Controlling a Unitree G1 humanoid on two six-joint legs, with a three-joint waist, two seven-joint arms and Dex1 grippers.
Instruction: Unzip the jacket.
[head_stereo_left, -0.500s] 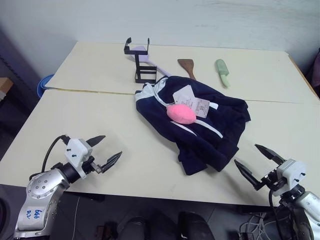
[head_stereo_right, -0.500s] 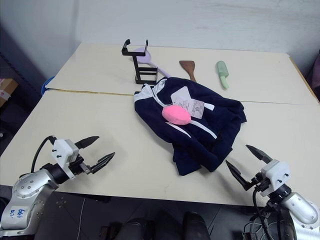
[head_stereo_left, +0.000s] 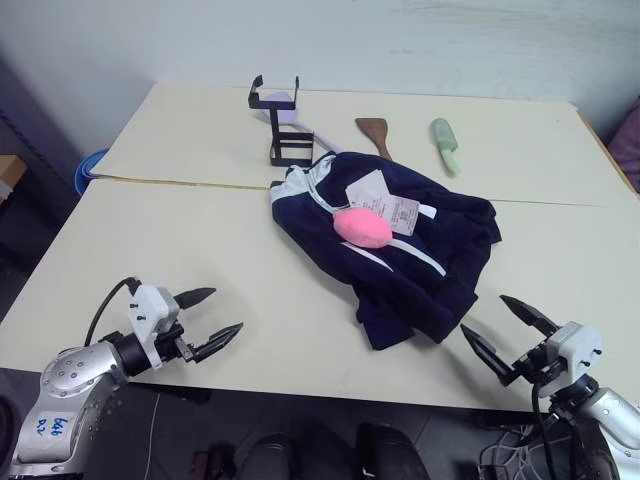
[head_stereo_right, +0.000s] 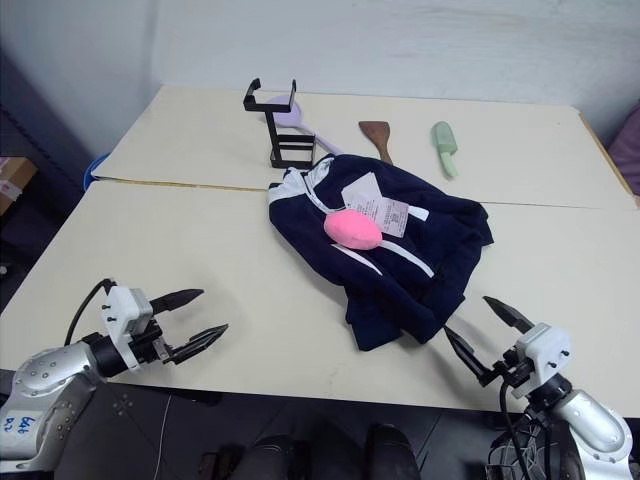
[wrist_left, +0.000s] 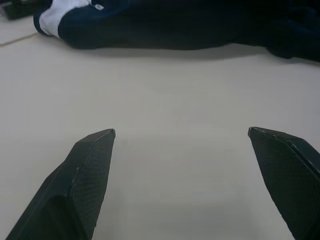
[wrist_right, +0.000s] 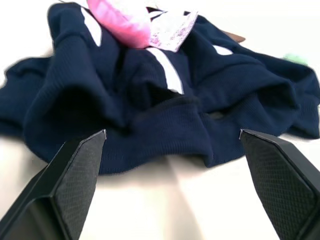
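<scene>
The dark navy jacket (head_stereo_left: 400, 250) lies crumpled in the middle of the table, its white zipper line (head_stereo_left: 375, 258) running down the front and paper tags (head_stereo_left: 385, 205) near the white collar trim. A pink plush toy (head_stereo_left: 362, 227) rests on top of it. My left gripper (head_stereo_left: 212, 320) hovers open over the table's near left part, well short of the jacket (wrist_left: 165, 25). My right gripper (head_stereo_left: 505, 335) is open at the near right edge, pointing at the jacket's hem (wrist_right: 165, 125), not touching it.
A black wire stand (head_stereo_left: 280, 120) with a lilac object, a brown wooden spatula (head_stereo_left: 375, 133) and a pale green brush (head_stereo_left: 445, 145) lie on the far table half. A seam (head_stereo_left: 170, 181) joins two tabletops. The near table edge (head_stereo_left: 330, 395) runs just under both grippers.
Both arms have sunk and drawn back toward the near edge: the left gripper is lower and more level, the right gripper lower. Jacket and toy have not moved.
</scene>
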